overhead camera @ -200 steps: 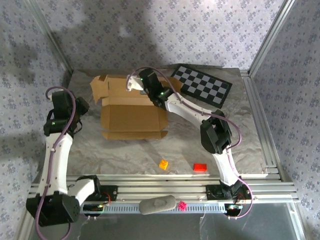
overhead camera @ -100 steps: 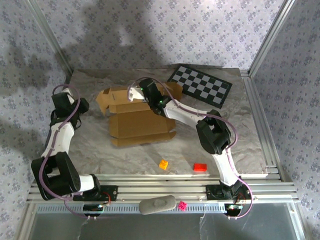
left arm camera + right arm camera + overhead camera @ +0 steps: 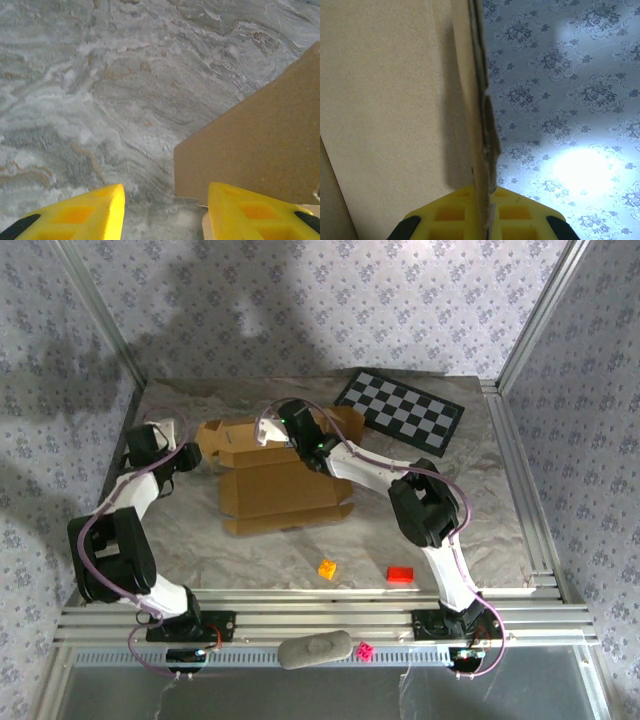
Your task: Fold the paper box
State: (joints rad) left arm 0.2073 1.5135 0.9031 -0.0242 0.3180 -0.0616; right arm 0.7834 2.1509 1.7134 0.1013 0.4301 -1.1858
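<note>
The paper box [image 3: 285,480] is brown cardboard, partly folded, lying mid-table with its front panel flat and its back wall raised. My right gripper [image 3: 270,428] is shut on the top edge of that back wall; in the right wrist view the cardboard edge [image 3: 481,125] runs straight into the closed yellow fingers [image 3: 520,215]. My left gripper [image 3: 190,453] is low at the box's left end. Its yellow fingers [image 3: 85,215] stand open over the table cover, with the corner of a brown side flap [image 3: 260,150] just ahead of the right finger.
A black-and-white checkered board [image 3: 405,410] lies at the back right. An orange brick [image 3: 327,567] and a red brick [image 3: 401,574] sit near the front edge. A grey object [image 3: 315,650] and a pink piece [image 3: 366,650] rest on the front rail.
My left arm has swung in from the table's left side to the box's left flap. The box shifted slightly right and nearer early on. The right gripper kept its hold.
</note>
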